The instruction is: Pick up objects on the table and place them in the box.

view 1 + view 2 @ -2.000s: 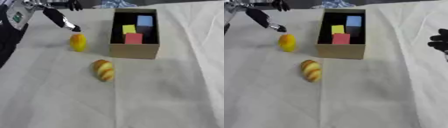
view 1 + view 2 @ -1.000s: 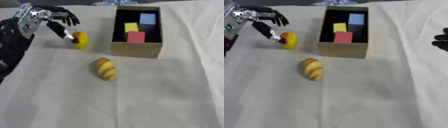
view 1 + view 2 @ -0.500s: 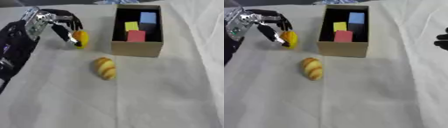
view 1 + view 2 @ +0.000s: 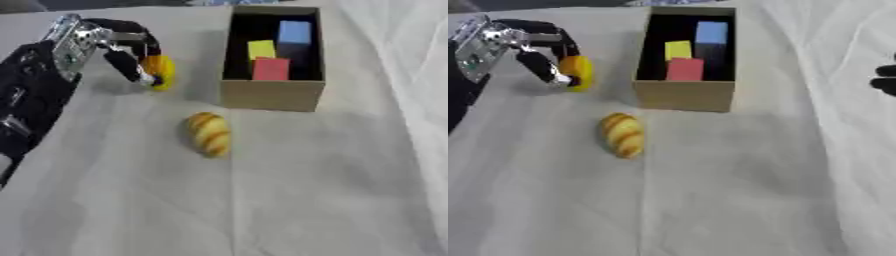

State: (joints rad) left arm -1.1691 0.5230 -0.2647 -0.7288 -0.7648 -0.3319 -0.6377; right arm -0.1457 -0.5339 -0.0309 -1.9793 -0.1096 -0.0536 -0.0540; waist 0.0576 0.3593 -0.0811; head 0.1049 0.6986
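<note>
A small yellow object [image 4: 161,71] stands on the table left of the cardboard box [image 4: 270,93]. My left hand [image 4: 98,41] is at it, fingers curled over its top and thumb down its near side. A striped yellow-brown bread-like piece [image 4: 209,133] lies in front of the box, apart from both hands. Inside the box sit a yellow block [image 4: 261,49], a red block [image 4: 270,69] and a blue block [image 4: 295,31]. Only dark fingertips of my right hand [image 4: 885,79] show at the right edge of the right eye view.
A pale cloth covers the table [image 4: 289,190], with a fold line running down its middle. The near half holds nothing but cloth.
My left hand has come down from the far left and closed its fingers round the yellow object. The bread piece and the box stay in place.
</note>
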